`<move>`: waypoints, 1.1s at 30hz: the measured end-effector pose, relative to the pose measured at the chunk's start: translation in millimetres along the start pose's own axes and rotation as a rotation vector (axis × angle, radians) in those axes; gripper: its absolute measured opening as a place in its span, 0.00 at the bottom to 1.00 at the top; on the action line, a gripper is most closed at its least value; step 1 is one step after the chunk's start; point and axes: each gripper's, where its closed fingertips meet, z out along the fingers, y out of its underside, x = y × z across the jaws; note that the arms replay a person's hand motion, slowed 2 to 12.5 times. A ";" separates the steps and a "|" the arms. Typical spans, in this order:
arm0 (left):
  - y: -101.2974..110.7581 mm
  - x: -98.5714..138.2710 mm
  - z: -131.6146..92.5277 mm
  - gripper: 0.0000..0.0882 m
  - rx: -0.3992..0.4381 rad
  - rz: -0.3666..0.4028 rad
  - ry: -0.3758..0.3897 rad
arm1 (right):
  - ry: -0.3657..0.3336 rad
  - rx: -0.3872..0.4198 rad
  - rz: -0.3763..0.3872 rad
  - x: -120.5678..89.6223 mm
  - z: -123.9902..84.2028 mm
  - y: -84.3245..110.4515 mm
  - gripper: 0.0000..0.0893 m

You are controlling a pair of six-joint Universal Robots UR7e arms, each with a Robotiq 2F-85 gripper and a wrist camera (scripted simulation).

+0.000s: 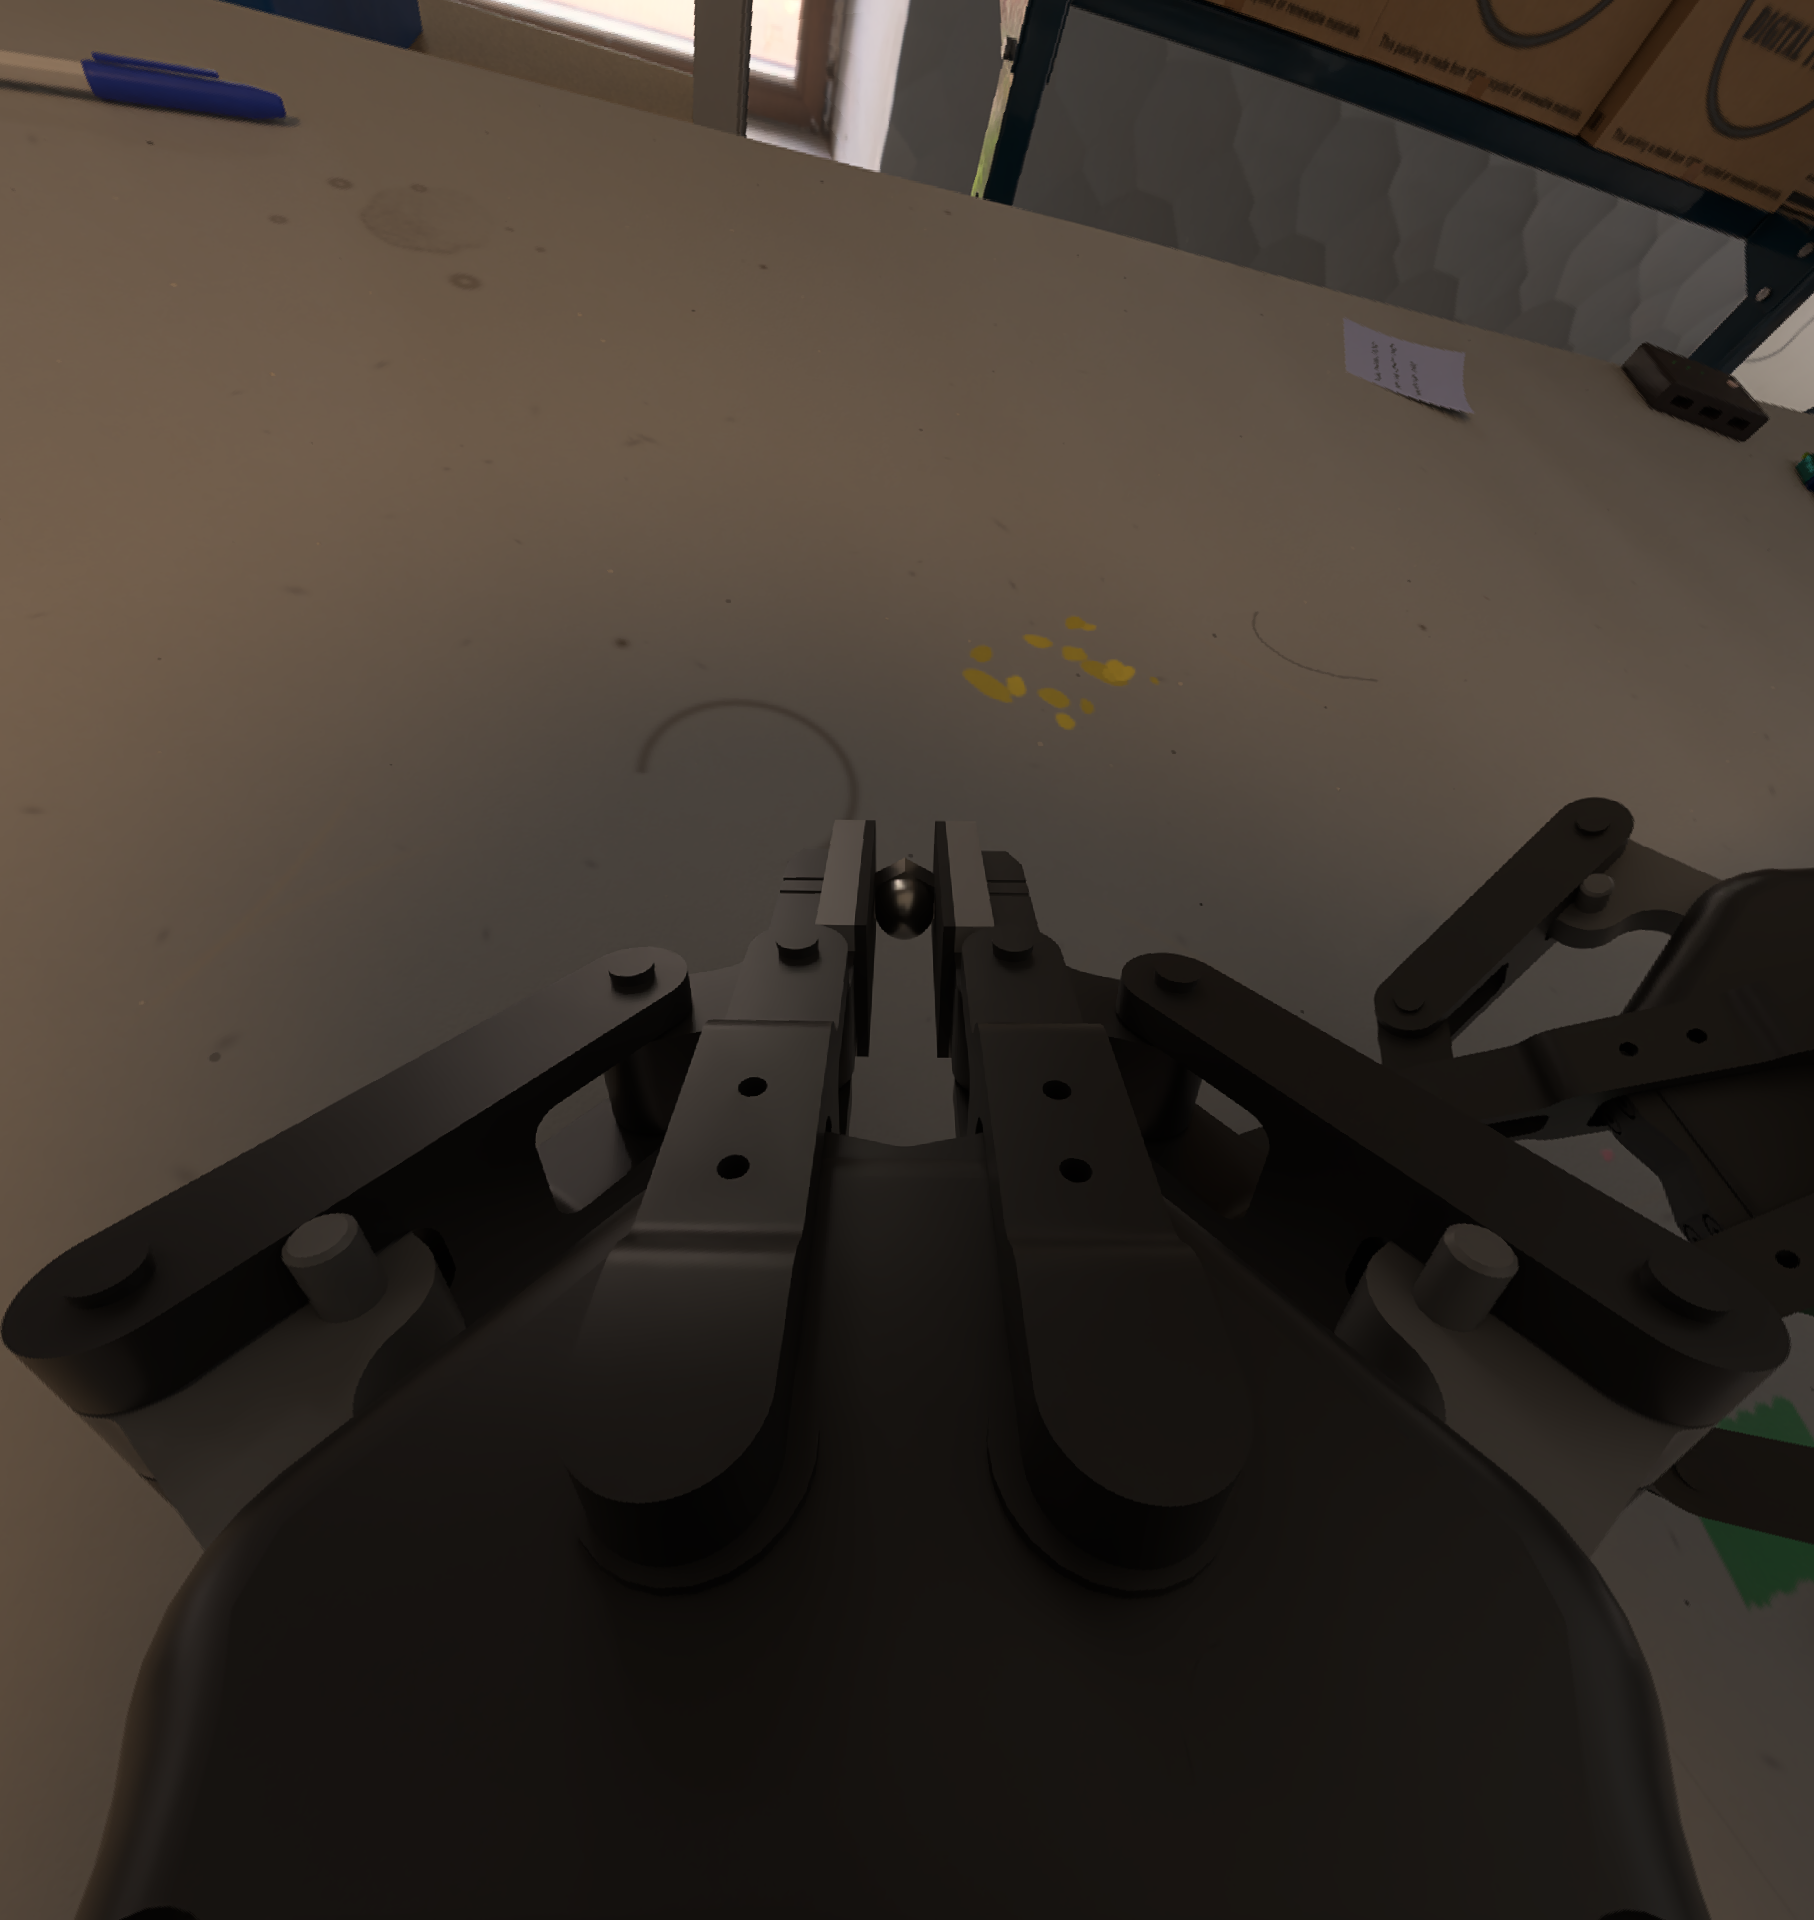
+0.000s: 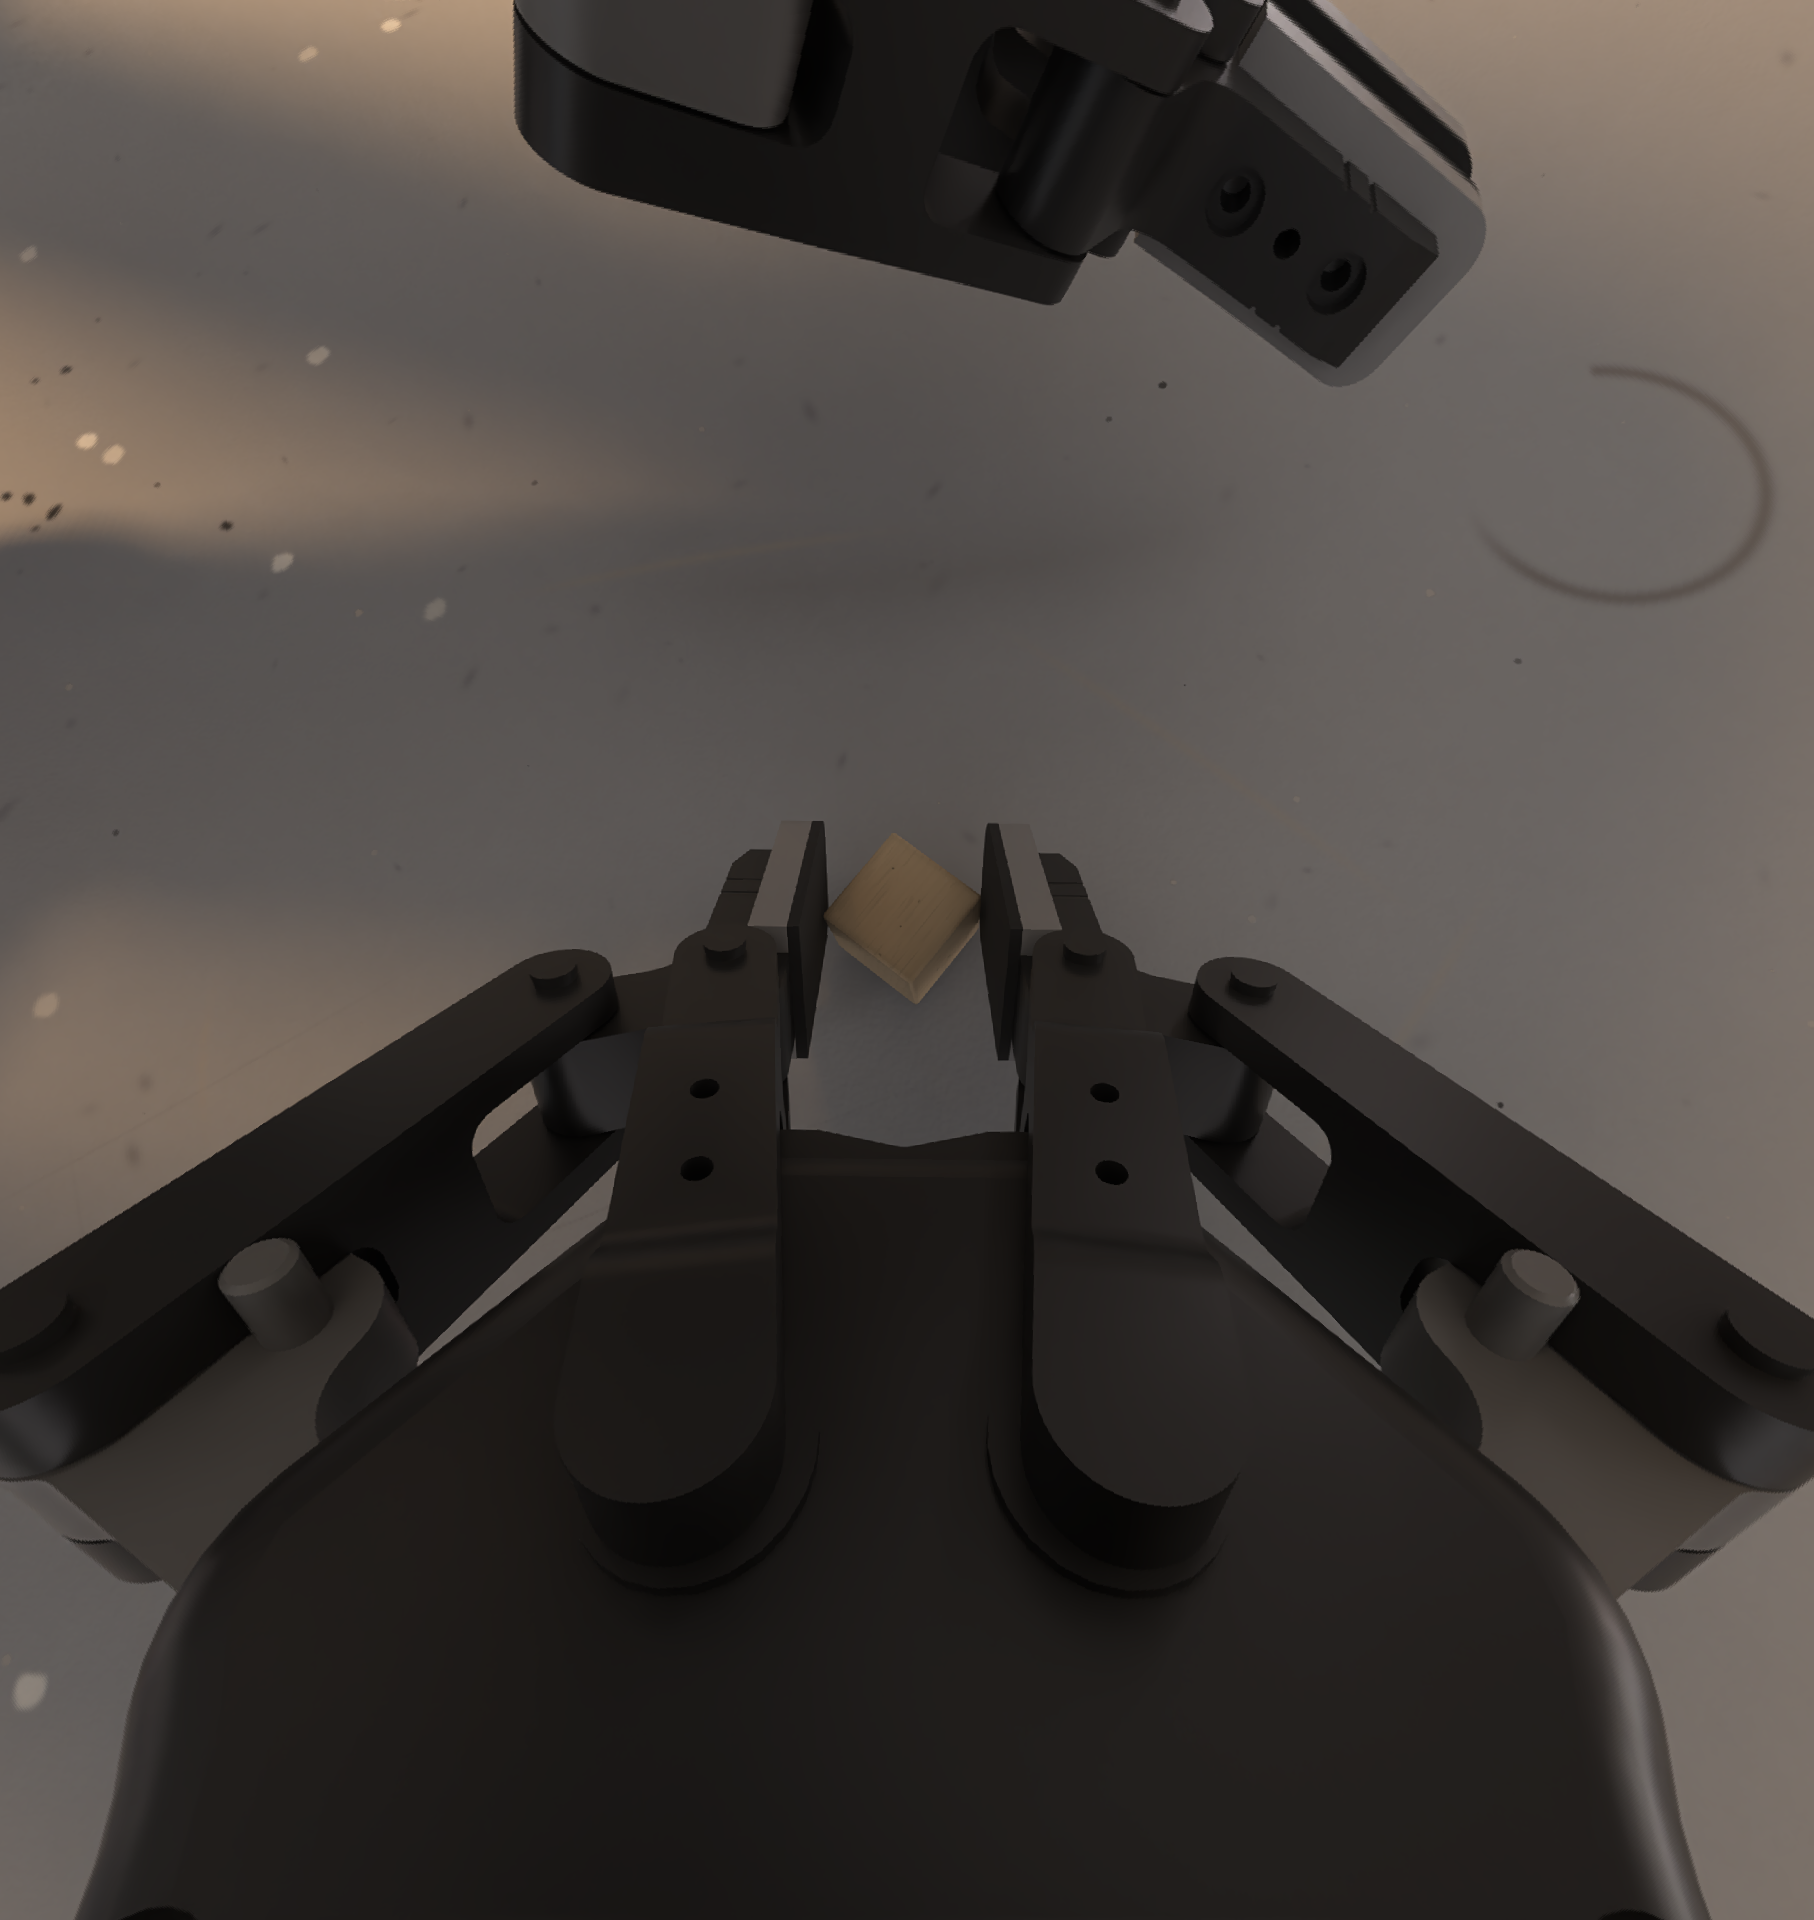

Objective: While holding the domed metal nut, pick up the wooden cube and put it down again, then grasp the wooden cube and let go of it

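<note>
I see the domed metal nut point(image 1: 901, 900) pinched between the two pads of my left gripper point(image 1: 903, 878), near their tips, with its rounded cap turned toward the camera and its axis running along the pads; it hangs above the desk point(image 1: 467, 468). The wooden cube point(image 2: 903, 918) sits between the pads of my right gripper point(image 2: 904, 914), turned so that its corners point at the pads like a diamond; the left corner seems to touch the left pad, while at the right I cannot tell whether there is contact, so I cannot say if the gripper has closed on it or stands apart. I also cannot tell whether the cube rests on the desk. The left gripper shows at the top of the right wrist view, near the right one. The desk is pale, speckled and stained, with a dark ring mark point(image 1: 747, 758) and yellow splotches point(image 1: 1054, 670). Farther off lie a blue pen point(image 1: 155, 88), a slip of paper point(image 1: 1407, 366) and a small black box point(image 1: 1692, 393). Beyond the desk stand a window point(image 1: 674, 52) and a shelf with cardboard boxes point(image 1: 1609, 73).
</note>
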 end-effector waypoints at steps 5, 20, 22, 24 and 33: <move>-0.4 -0.8 -0.5 0.11 0.001 0.000 -0.003 | 0.020 -0.009 -0.019 2.7 -1.9 0.8 0.31; -0.8 -2.2 0.3 0.11 0.006 0.000 -0.008 | 0.004 0.001 -0.015 1.8 3.0 -0.9 0.31; -0.8 -2.1 0.4 0.11 0.006 0.002 -0.008 | 0.002 0.002 -0.016 1.6 3.3 -1.2 0.31; -0.7 -2.0 0.7 0.11 0.006 0.004 -0.007 | 0.000 0.003 -0.016 1.5 3.4 -1.3 0.31; -1.9 0.7 2.3 0.11 0.008 0.016 0.009 | -0.022 0.014 0.007 1.8 2.4 -1.0 0.30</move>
